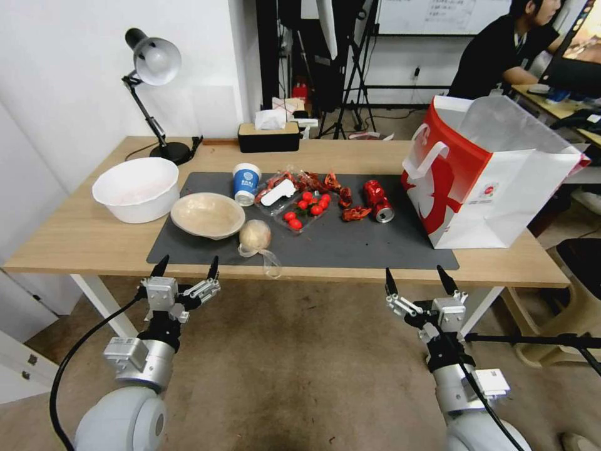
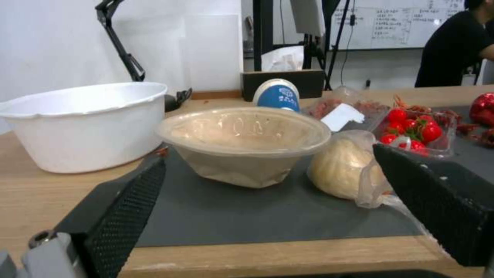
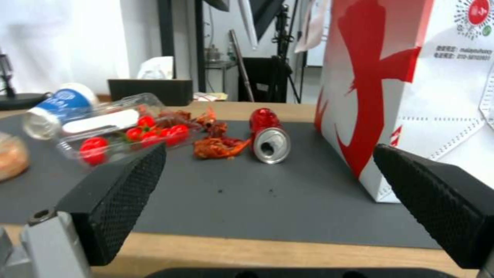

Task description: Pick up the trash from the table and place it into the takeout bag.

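The surface (image 1: 75, 241) is a long light wood top with white legs, and a dark grey mat (image 1: 350, 247) covers its middle part. At its far edge stand a black desk lamp (image 1: 153, 69) and a black tissue box (image 1: 269, 136); a white basin (image 1: 136, 188) sits on the wood to the left of the mat. Behind is a white wall and some dark stands.

On the mat lie a beige shallow bowl (image 1: 208, 215), a blue-and-white paper cup (image 1: 246, 183) just behind it, a clear-wrapped beige ball (image 1: 255, 235) beside the bowl, a clear box of small red tomatoes (image 1: 307, 210), red shell scraps (image 1: 355, 213) and a crushed red can (image 1: 378, 202) on its side. The takeout bag (image 1: 488, 175) stands open at the right end.

The left gripper (image 1: 186, 267) hangs before the near edge, fingers spread wide, with the bowl and the ball just beyond it. The right gripper (image 1: 418, 280) is also spread wide and empty, before the edge, the can ahead and the bag to its right.
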Controlling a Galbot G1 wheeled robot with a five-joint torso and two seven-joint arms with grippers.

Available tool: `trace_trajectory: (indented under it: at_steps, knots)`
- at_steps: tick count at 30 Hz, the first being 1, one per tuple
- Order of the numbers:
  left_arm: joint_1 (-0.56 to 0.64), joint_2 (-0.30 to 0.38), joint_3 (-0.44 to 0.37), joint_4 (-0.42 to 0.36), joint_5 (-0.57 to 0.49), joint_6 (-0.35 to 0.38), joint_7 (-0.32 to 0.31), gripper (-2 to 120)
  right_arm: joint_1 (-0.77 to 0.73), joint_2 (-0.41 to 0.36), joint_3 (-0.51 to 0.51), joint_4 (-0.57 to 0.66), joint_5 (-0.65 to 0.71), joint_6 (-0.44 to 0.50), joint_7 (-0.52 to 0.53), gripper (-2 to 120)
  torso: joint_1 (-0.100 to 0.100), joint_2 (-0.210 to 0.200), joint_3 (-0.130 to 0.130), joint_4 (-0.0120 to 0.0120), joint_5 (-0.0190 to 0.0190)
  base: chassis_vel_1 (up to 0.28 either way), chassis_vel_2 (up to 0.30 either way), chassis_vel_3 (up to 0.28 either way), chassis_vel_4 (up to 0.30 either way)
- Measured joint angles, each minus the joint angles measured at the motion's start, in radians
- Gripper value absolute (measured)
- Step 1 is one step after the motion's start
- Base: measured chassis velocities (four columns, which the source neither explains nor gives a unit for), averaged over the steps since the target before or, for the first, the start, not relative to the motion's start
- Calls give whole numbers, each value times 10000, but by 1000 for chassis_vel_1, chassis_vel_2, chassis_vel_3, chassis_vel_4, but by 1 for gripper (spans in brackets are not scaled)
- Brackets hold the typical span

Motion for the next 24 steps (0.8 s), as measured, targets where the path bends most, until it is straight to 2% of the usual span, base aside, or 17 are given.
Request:
trace_trajectory:
  at_steps: [7, 13, 18, 24]
  knots:
    - [17, -63, 7, -77, 24, -13, 1, 100, 1956, -674, -24, -529, 2061, -1202, 244, 100, 0, 0, 2, 2, 1, 0, 0, 0, 0]
    - [40, -69, -2, -131, 53, -28, 2, 100, 3391, -1236, -220, -1435, 3316, -1692, 192, 100, 1, -1, 2, 1, 0, 0, 0, 0, 0]
    - [34, -85, -6, -140, 82, -29, 4, 100, 4357, -1597, -491, -2180, 3852, -2003, 198, 100, 1, 0, 2, 1, -1, 0, 0, 0, 0]
    - [-12, -180, -19, -141, 100, -34, 6, 100, 5926, -2153, -1309, -3409, 5240, -2057, 210, 100, 0, -1, 1, 0, 0, 0, 0, 0, 0]
